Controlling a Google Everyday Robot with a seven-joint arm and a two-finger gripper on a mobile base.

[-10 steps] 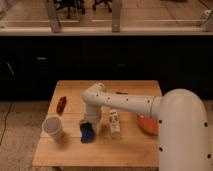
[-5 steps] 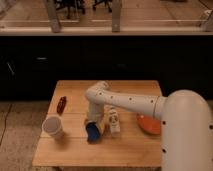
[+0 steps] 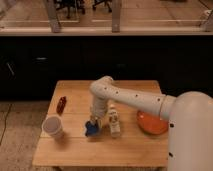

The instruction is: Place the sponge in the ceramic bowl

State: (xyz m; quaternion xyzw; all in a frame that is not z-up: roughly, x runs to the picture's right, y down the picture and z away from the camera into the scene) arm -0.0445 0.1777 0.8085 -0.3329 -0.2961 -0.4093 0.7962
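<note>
A wooden table (image 3: pixel 75 147) is standing on pale flooring (image 3: pixel 15 145); behind the table, dark cabinets (image 3: pixel 50 65) are running beneath a counter (image 3: pixel 100 31). The gripper (image 3: pixel 95 121) is hovering over the table's middle.

The tool (image 3: pixel 95 121) on the smooth white arm (image 3: pixel 127 98) grips the soft-looking sponge (image 3: pixel 91 130) above a matt wooden table (image 3: pixel 75 151).

Premises: an office-type or lab workspace. Evidence: wheeled office chairs (image 3: pixel 68 5) stand behind a glazed partition (image 3: pixel 116 17). A long dark counter (image 3: pixel 60 60) backs a plain wooden table (image 3: pixel 135 150) on speckled floor (image 3: pixel 15 142). The robot's gripper (image 3: pixel 95 122) hangs low over the table's middle.
</note>
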